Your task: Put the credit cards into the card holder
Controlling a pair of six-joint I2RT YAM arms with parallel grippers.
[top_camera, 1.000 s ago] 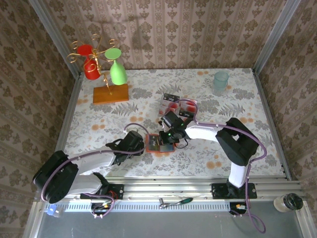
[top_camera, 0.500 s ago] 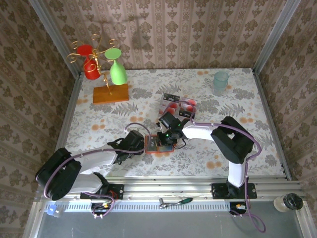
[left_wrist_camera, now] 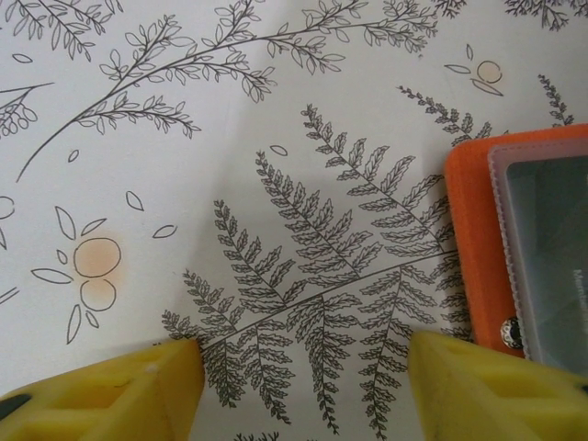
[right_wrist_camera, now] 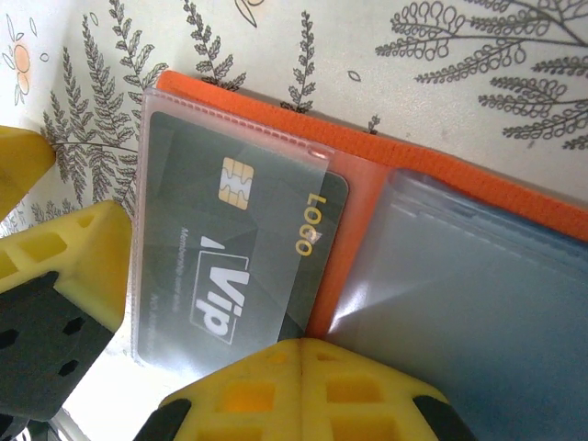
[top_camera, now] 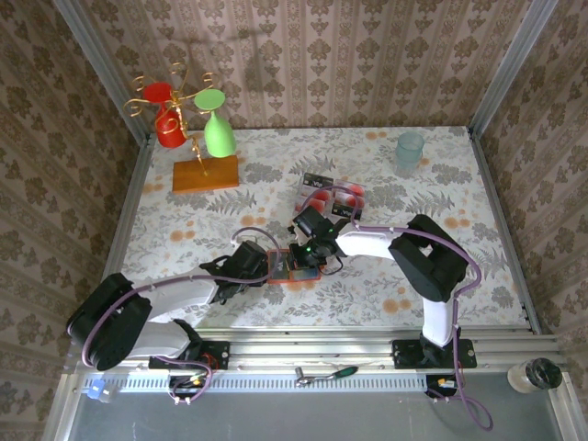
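At mid-worktop (top_camera: 184, 230), right pincer (right_wrist_camera: 303, 372) was fully closed beside a dark card (right_wrist_camera: 230, 248) part-way inside the open card holder (right_wrist_camera: 276, 115), left pincer (left_wrist_camera: 303, 367) gaped empty alongside, loose credit cards (top_camera: 323, 195) lay behind.

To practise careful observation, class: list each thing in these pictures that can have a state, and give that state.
card holder, open flat on the table.
grey card, partly inside the holder's clear sleeve, one end sticking out.
loose credit cards, lying together on the table, outside the holder.
left claw, open, empty, beside the holder.
right claw, shut, at the sleeve's edge.
blue tumbler, upright.
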